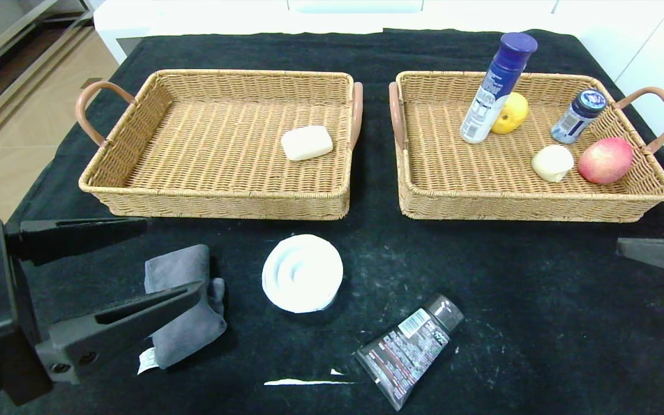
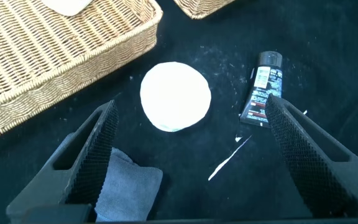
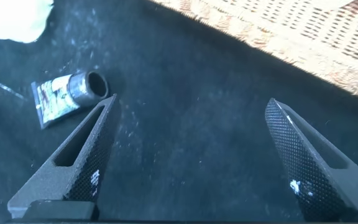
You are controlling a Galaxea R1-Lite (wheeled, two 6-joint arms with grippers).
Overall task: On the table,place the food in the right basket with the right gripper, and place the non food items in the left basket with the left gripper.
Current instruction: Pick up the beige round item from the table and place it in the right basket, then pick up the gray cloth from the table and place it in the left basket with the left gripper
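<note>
I log left gripper [image 2: 188, 146] jaws spread wide over grey cloth [image 1: 181, 305], right gripper [image 3: 188, 152] agape above bare table [image 1: 539, 300] near right basket [image 1: 534, 204] rim.

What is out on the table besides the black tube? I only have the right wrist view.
Observer: A folded grey cloth lies front left, beneath the open left gripper.
Operator: Anything else loose?
Observer: A white coiled roll sits between the cloth and the tube.
Operator: Is the left basket empty?
Observer: No, a cream soap bar lies in the left basket, near its inner handle.
</note>
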